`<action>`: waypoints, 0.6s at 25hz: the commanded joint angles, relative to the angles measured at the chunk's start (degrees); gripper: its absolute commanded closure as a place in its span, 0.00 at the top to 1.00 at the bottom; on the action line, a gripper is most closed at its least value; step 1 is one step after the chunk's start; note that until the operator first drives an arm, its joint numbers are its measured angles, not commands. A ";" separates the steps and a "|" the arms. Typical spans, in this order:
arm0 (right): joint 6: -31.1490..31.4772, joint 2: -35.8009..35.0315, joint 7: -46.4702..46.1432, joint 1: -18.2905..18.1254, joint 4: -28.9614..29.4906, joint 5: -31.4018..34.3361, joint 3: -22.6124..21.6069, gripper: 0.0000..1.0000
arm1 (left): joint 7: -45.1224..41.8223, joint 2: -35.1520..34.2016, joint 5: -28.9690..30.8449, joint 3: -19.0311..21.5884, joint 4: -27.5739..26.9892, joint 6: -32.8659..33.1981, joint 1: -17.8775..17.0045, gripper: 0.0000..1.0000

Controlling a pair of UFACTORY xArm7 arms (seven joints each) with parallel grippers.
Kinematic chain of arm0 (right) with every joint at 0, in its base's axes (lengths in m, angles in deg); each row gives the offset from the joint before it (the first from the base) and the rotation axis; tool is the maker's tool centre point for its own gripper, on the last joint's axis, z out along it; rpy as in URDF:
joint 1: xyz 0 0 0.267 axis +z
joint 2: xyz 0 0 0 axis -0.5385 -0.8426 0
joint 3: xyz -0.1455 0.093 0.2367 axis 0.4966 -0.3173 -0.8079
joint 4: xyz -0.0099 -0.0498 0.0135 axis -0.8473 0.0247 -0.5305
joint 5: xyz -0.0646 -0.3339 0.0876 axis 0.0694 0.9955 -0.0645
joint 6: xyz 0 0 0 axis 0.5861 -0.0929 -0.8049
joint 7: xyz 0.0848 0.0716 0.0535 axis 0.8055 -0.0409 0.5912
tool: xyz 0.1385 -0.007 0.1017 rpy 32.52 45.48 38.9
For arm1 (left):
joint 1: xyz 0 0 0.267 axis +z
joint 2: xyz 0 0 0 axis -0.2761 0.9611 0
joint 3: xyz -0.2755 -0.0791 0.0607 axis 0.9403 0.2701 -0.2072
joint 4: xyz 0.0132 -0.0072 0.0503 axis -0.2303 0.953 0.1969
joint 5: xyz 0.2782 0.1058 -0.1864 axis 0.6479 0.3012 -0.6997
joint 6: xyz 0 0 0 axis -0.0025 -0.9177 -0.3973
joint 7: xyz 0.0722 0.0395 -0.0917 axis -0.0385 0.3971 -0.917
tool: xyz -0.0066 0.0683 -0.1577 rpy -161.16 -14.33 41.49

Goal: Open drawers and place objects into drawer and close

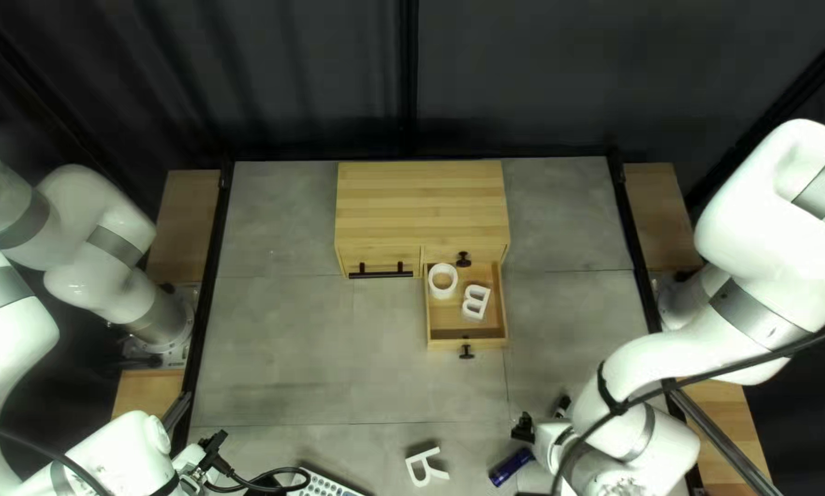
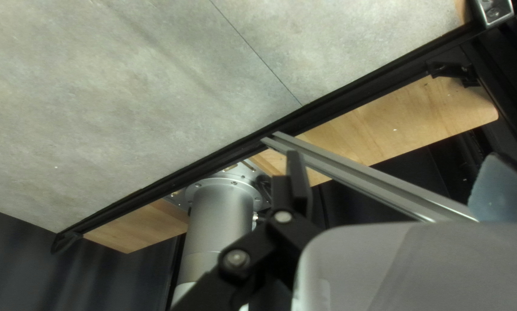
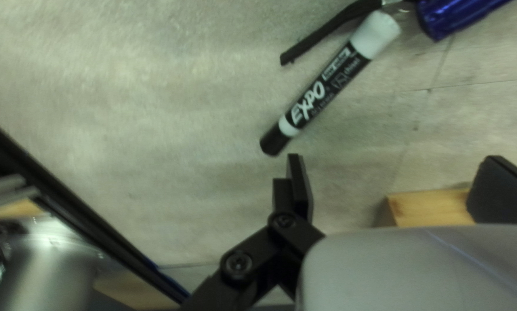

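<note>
Lower right, top left view: marker's [image 3: 327, 87] being faced by spread right gripper [image 3: 395, 159], black end [image 3: 274, 141] nearest, slanting away.

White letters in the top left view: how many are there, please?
3: O and B in the open drawer, R on the table. My right arm may hide more.

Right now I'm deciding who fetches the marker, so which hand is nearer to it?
Right. The right hand is open just short of the marker, by its black end; the left hand is far off, near the left edge of the table.
</note>
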 commanded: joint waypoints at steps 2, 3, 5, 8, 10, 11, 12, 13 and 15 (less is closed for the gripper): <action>-0.29 -2.53 5.16 0.72 1.16 -0.85 0.64 0.98 | 0.00 0.00 0.00 0.00 0.00 0.00 0.00 1.00; -0.52 -2.93 5.88 0.77 1.27 -1.09 0.70 0.97 | 0.00 0.00 0.00 0.00 0.00 0.00 0.00 1.00; -0.93 -3.23 6.78 0.79 1.16 -1.40 0.76 0.96 | 0.00 0.00 0.00 0.00 0.00 0.00 0.00 1.00; -1.68 -3.27 7.92 0.72 0.90 -1.82 0.86 0.91 | 0.00 0.00 0.00 0.00 0.00 0.00 0.00 1.00; -2.03 -3.31 8.20 0.68 0.83 -1.81 0.94 0.83 | 0.00 0.00 0.00 0.00 0.00 0.00 0.00 1.00; -2.50 -3.35 8.31 0.63 0.64 -1.71 1.01 0.74 | 0.00 0.00 0.00 0.00 0.00 0.00 0.00 1.00; -2.76 -3.34 8.34 0.60 0.48 -1.65 1.04 0.70 | 0.00 0.00 0.00 0.00 0.00 0.00 0.00 1.00; -3.14 -3.27 8.37 0.53 0.24 -1.61 1.07 0.62 | 0.00 0.00 0.00 0.00 0.00 0.00 0.00 1.00; -3.71 -3.18 8.42 0.45 -0.16 -1.51 1.10 0.45 | 0.00 0.00 0.00 0.00 0.00 0.00 0.00 1.00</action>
